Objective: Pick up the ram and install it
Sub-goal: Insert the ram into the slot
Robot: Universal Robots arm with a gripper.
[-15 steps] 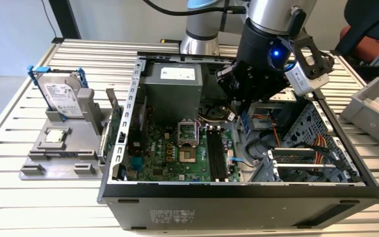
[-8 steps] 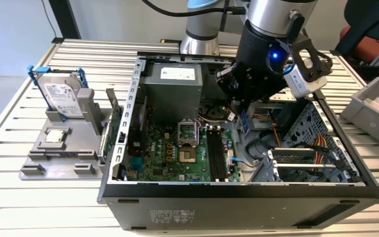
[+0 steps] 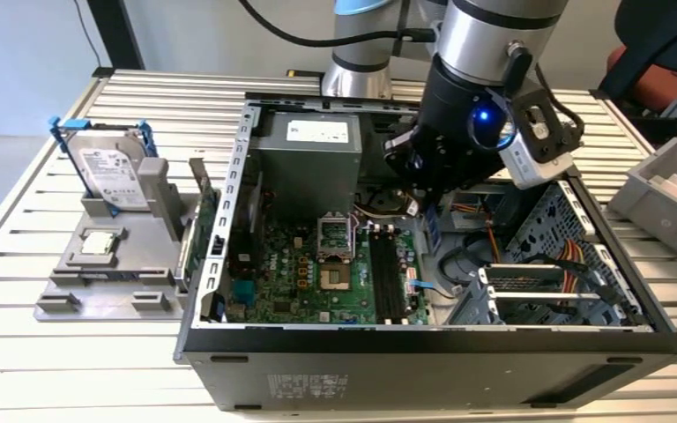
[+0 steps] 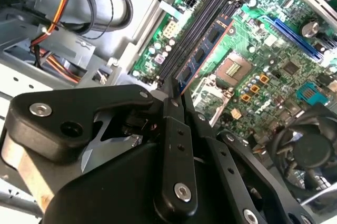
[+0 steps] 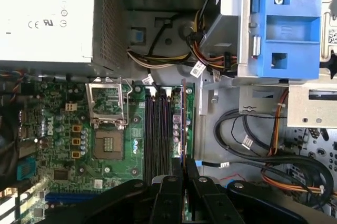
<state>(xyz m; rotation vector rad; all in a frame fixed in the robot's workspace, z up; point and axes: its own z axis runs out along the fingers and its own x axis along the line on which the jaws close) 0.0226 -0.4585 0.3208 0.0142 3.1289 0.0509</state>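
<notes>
The ram (image 4: 202,56) is a thin dark-blue stick with black chips, and my gripper (image 4: 174,95) is shut on the middle of it. It hangs inside the open computer case (image 3: 215,264), above the green motherboard (image 3: 292,273), with its long side parallel to the black memory slots (image 4: 196,33). In the first wrist view the ram (image 5: 183,124) shows edge-on, just beside the memory slots (image 5: 158,129), and my gripper (image 5: 183,170) clamps it. In the exterior view my gripper (image 3: 423,201) is low in the case, with the ram (image 3: 430,231) sticking down near the slots (image 3: 386,273).
The processor socket (image 5: 108,129) lies beside the slots. A grey power supply (image 3: 303,159) fills the case's back; a drive cage (image 3: 550,273) with cables (image 5: 263,150) is at the exterior view's right. A hard drive (image 3: 109,172) and upright green card (image 3: 207,233) stand outside.
</notes>
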